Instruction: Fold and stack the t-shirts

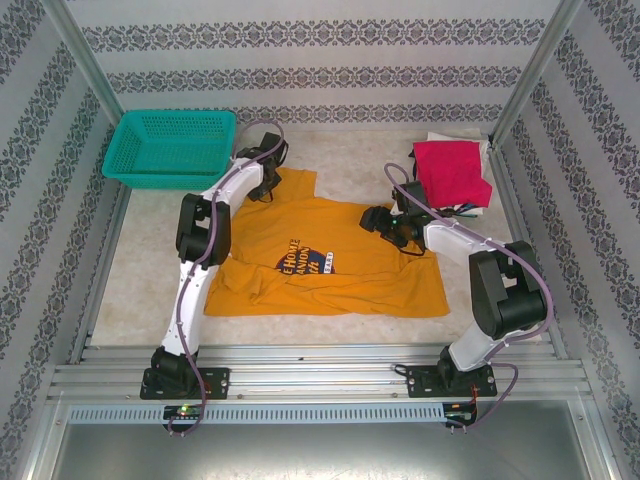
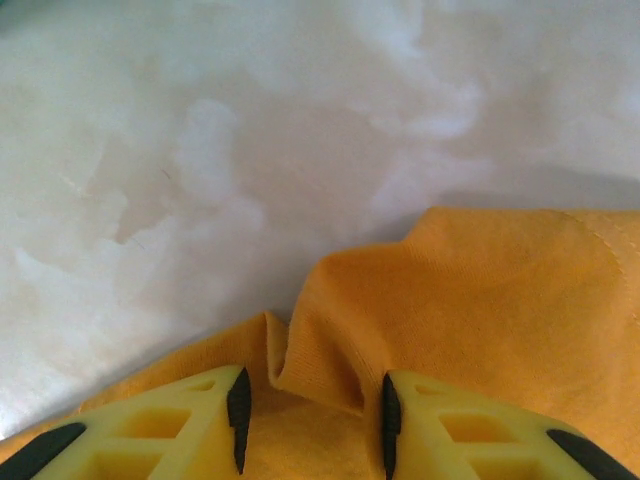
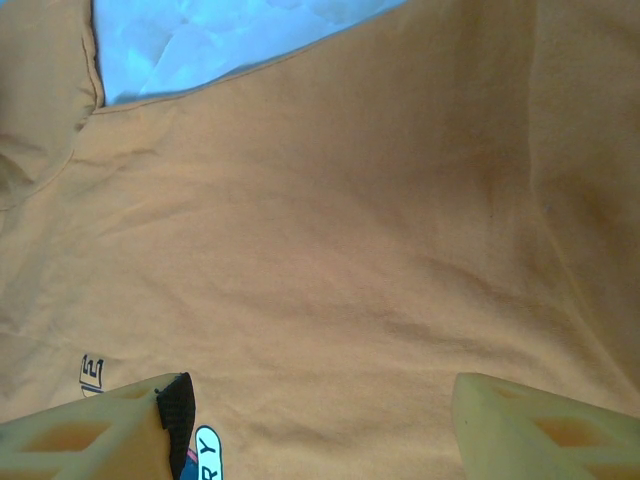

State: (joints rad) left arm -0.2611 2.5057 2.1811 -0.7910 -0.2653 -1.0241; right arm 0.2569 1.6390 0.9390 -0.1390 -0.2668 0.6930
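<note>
- One mustard-orange t-shirt [image 1: 340,285] is spread flat mid-table; it could be bunched if its two sides are dragged unevenly.
- Crimson-red t-shirt [image 1: 452,170] is laid at the far right, near enough to be snagged by the right arm.
- Right gripper [image 3: 320,420] is held wide apart over the chest lettering.
- Left gripper [image 2: 312,410] is parted around a raised fold at the shirt's far edge; a thin pinch could slip.

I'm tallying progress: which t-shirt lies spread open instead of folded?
The mustard-orange t-shirt with chest lettering, spread flat mid-table between the two arms. The crimson-red t-shirt sits folded on the pile at the far right corner.
</note>
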